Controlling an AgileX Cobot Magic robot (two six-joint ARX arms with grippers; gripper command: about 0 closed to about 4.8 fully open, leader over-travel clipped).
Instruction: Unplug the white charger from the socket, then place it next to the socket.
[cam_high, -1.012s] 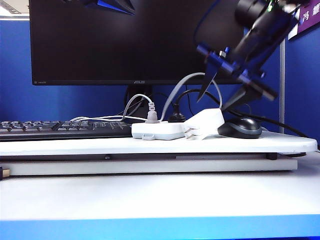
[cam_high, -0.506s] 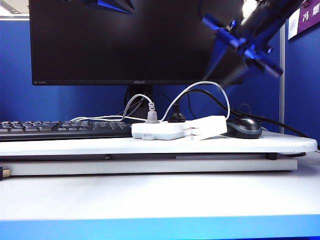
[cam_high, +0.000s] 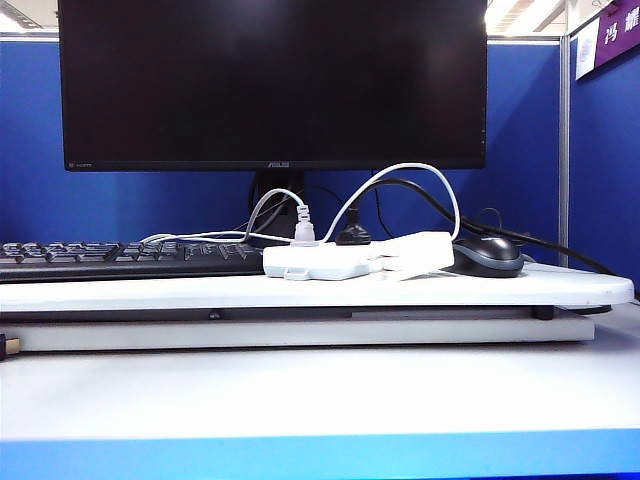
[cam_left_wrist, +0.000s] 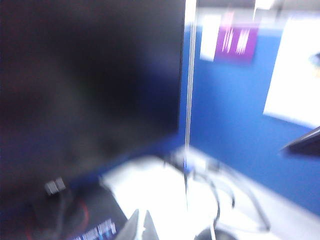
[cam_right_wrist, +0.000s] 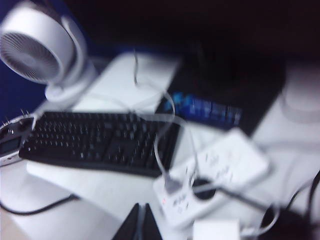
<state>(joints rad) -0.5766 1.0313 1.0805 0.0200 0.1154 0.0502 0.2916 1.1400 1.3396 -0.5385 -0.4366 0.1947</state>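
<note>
We judge the job done; the white charger (cam_high: 418, 252) lies flat on the desk board (cam_high: 300, 290), unplugged, its end touching the socket (cam_high: 315, 262) at that strip's three o'clock end, between it and the mouse (cam_high: 487, 255); its thin cable (cam_high: 405, 180) loops up and over toward twelve o'clock, slack because nothing pulls on it; a grey-white plug (cam_high: 304, 232) and a black plug (cam_high: 352, 236) stand seated in the strip, since the task leaves them alone. Neither arm shows in the exterior view. The right gripper (cam_right_wrist: 141, 222) hangs above the keyboard (cam_right_wrist: 100, 142) and strip, fingers pressed together on nothing, as nothing is left to carry; the left gripper (cam_left_wrist: 141, 227) shows only blurred tips close together beside the monitor (cam_left_wrist: 90, 90); it is shut on nothing.
</note>
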